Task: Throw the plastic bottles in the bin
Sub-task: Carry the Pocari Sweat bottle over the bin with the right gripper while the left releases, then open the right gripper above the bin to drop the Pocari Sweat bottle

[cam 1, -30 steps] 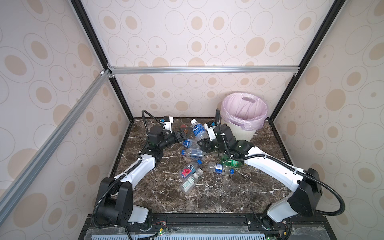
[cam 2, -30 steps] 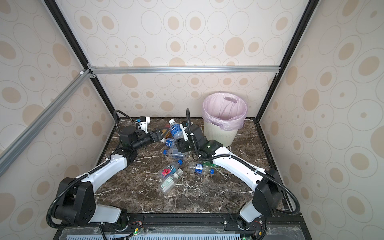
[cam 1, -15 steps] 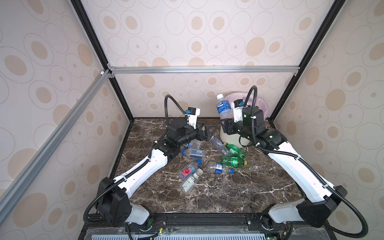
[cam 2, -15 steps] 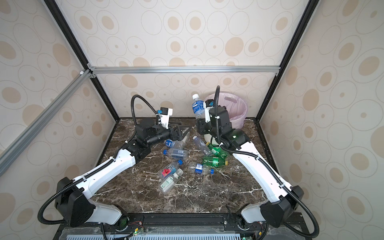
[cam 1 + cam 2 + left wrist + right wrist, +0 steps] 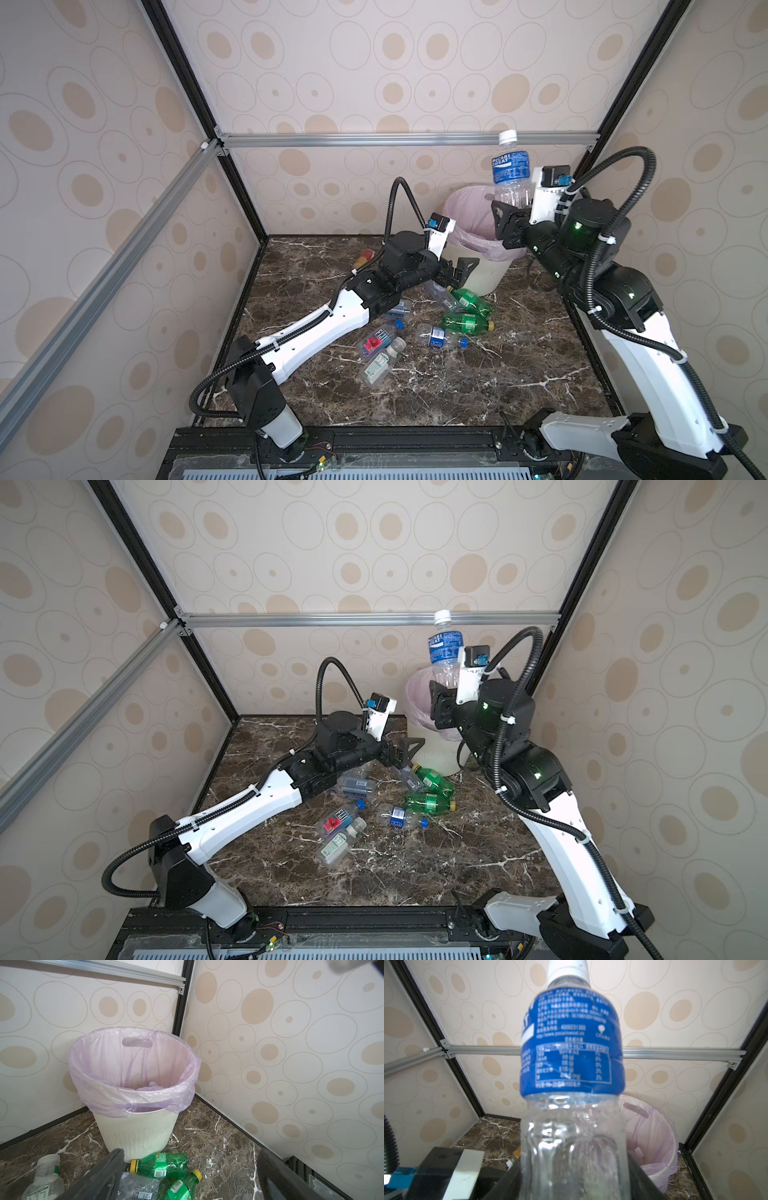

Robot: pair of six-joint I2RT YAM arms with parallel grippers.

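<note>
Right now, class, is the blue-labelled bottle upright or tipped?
Upright. The blue-labelled bottle has its white cap on top, clear base in the right gripper.

**Both top views.** The left arm (image 5: pixel 320 332), at lower left of the frame, and the right arm (image 5: pixel 648 374), at right, had glossy white link shells and black joint housings. Each carried a black corrugated conduit (image 5: pixel 395 199) bound with white zip ties (image 5: pixel 604 241). Green indicator lights (image 5: pixel 577 225) glowed on the right arm's joints. Each wrist bore a white camera bracket (image 5: pixel 438 232) with a blue connector. The left gripper (image 5: pixel 461 272) and right gripper (image 5: pixel 512 212) were black and angular.
</note>
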